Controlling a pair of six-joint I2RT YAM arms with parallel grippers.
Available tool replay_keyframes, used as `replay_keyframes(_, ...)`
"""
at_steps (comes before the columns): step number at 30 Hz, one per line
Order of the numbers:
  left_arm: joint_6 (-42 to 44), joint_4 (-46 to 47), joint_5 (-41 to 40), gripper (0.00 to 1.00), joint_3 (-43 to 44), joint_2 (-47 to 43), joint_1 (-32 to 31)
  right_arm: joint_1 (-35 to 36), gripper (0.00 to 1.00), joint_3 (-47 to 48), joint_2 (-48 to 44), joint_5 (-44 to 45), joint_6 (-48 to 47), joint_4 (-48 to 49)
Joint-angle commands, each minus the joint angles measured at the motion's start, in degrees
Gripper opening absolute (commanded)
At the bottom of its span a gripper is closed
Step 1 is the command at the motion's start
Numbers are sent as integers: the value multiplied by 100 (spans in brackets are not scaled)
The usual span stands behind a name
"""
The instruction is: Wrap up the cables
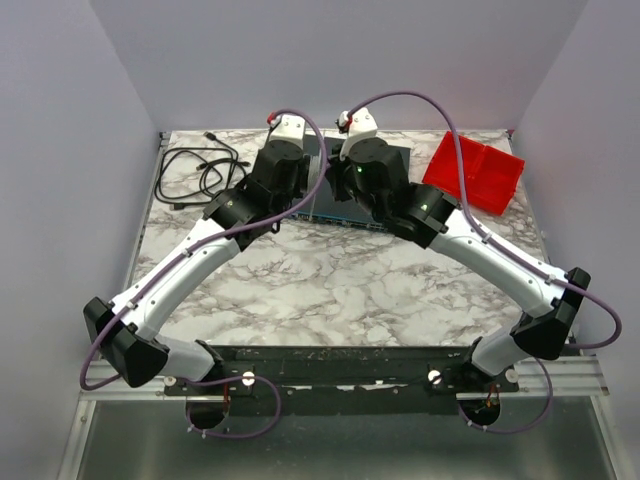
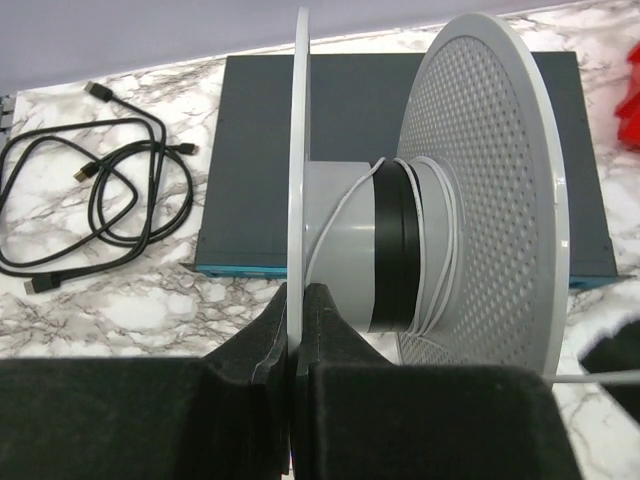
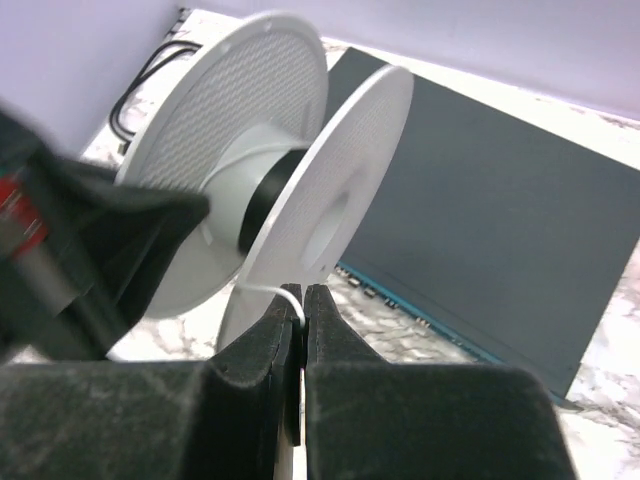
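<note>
A white spool [image 2: 340, 235] with two wide flanges and a black band on its hub is held on edge above the table. My left gripper [image 2: 295, 300] is shut on the rim of the spool's left flange [image 2: 298, 150]. The cables are one very thin white wire [image 2: 442, 235], wound a few turns round the hub. In the right wrist view the wire [image 3: 268, 290] runs from the spool [image 3: 250, 130] to my right gripper [image 3: 302, 300], which is shut on it just below the near flange. In the top view both wrists partly hide the spool.
A flat dark grey box with a teal front edge [image 2: 400, 95] lies under the spool and also shows in the top view [image 1: 340, 212]. A loose black cord with plugs [image 1: 195, 170] lies at the back left. A red tray [image 1: 475, 172] sits at the back right. Walls enclose three sides.
</note>
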Motion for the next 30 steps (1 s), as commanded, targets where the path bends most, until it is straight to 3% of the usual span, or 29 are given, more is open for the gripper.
replay_keyframes(1, 222, 293, 159, 0, -99, -342, -255, -389, 1, 271, 83, -185, -297, -55)
replay_keyframes(10, 740, 298, 583, 0, -417, -749, -492, -1020, 1, 53, 101, -478, -437, 236)
replay_keyframes(17, 1307, 336, 1477, 0, -564, -1078, -463, -1274, 1, -357, 83, -732, -428, 454)
replay_keyframes(30, 1164, 537, 3419, 0, -760, -1674, 450, -1816, 1, -1071, -222, -1969, -407, 1011)
